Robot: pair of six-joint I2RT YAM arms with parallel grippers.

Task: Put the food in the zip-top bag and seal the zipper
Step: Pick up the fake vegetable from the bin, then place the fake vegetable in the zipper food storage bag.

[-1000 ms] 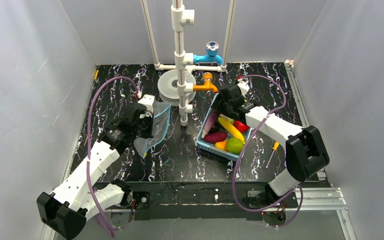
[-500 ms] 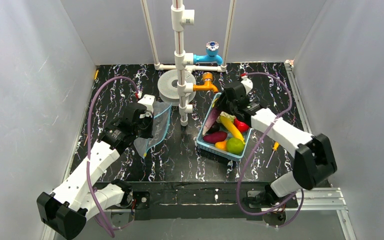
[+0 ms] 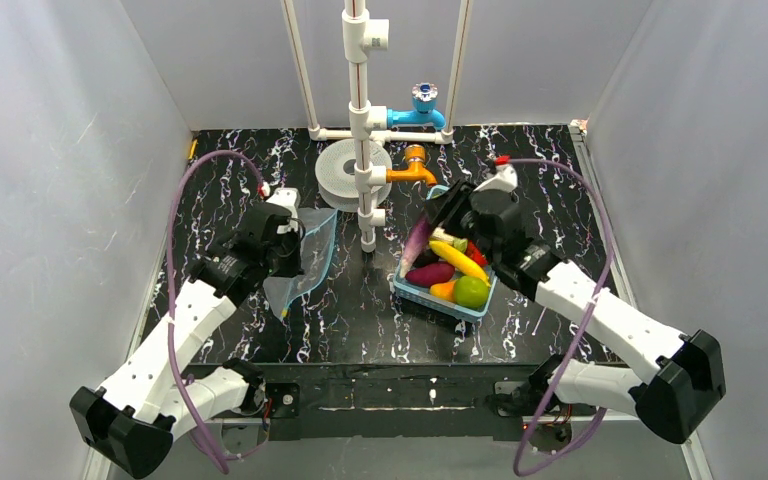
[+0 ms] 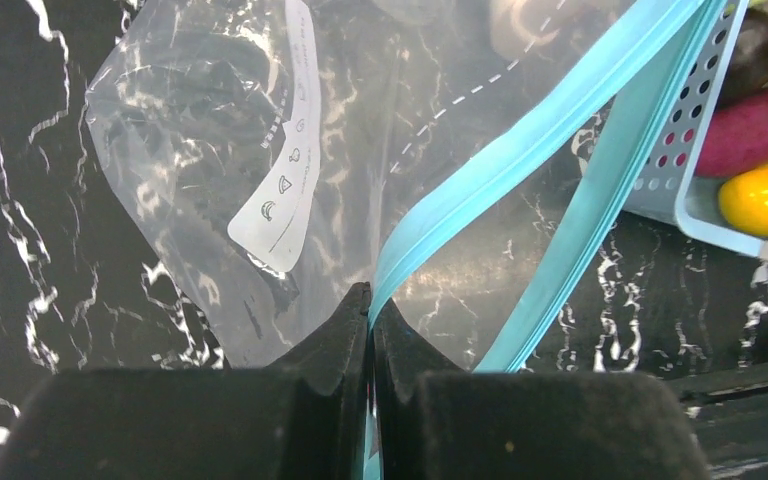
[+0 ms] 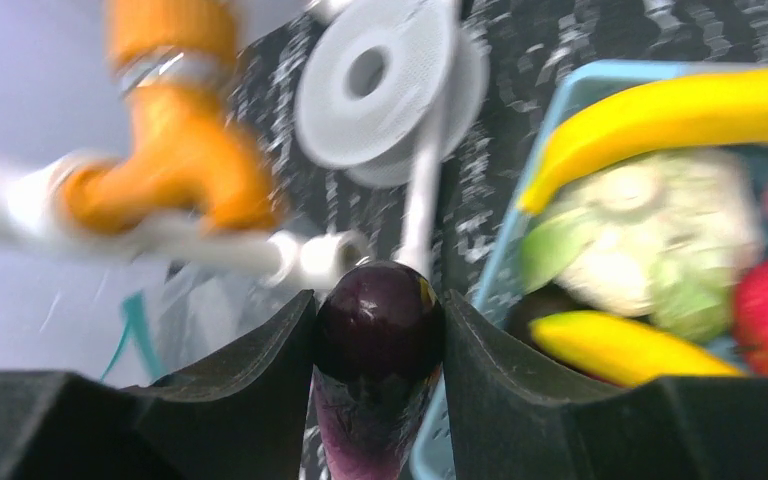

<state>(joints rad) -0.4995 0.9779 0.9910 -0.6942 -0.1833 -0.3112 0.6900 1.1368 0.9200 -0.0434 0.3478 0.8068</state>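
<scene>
My left gripper is shut on the blue zipper strip of the clear zip-top bag, holding its mouth up left of the white pipe; the white label patch faces the left wrist camera. My right gripper is shut on the purple eggplant, lifted at the left rim of the light-blue basket. From above, the eggplant hangs at that rim under my right gripper. More food lies in the basket: yellow bananas, pale cabbage, maroon sweet potato, green apple.
A white upright pipe with an orange tap and a blue tap stands at the back middle, beside a white disc. The grey walls close in on both sides.
My right gripper closed on the eggplant and lifted it at the basket's left rim while the right arm swung its elbow down and right. The left gripper with the bag shifted slightly left.
</scene>
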